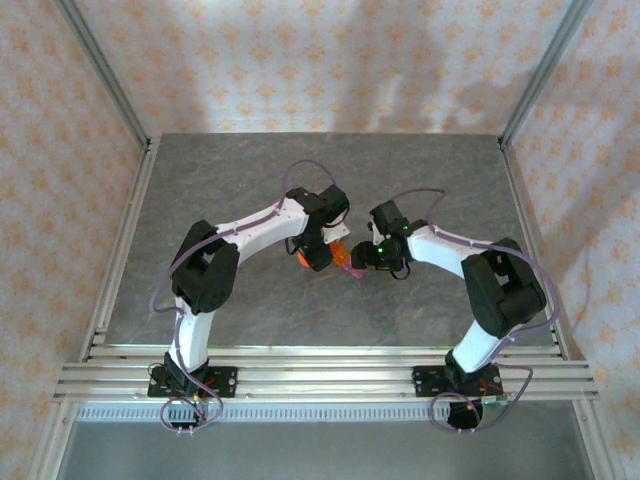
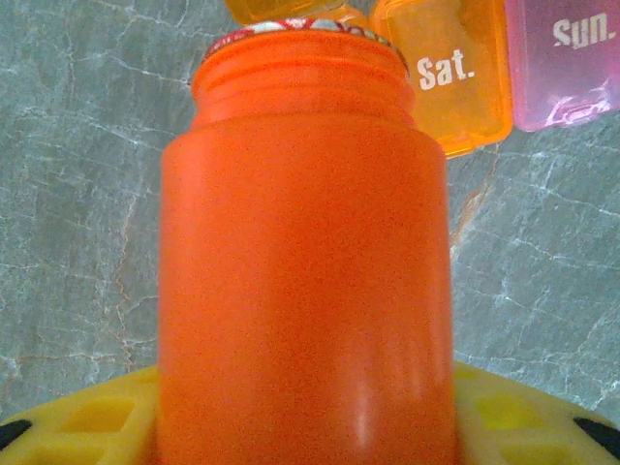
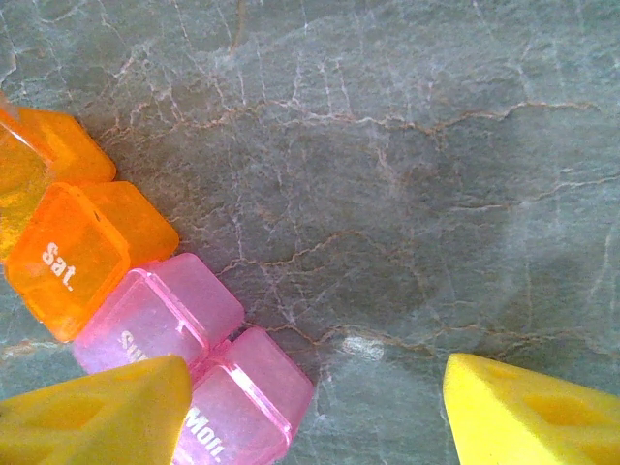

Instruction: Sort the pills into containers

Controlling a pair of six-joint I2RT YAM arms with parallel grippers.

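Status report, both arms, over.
Left gripper clamped on orange bottle, mouth toward Sat. compartment. Right gripper open, by pink Sun. compartment. No obstruction seen.

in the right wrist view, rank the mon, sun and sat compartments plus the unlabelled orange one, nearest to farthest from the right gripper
From the right gripper:
1. Mon. compartment: pink, at the bottom, partly between the jaws.
2. Sun. compartment: pink, next up the row to the left.
3. Sat. compartment: orange, further up-left.
4. Unlabelled orange compartment: at the left edge, farthest.

bottle [image 2: 305, 271] just before sat. container [image 2: 450, 82]; sun. container [image 2: 562, 63] touching beside it.
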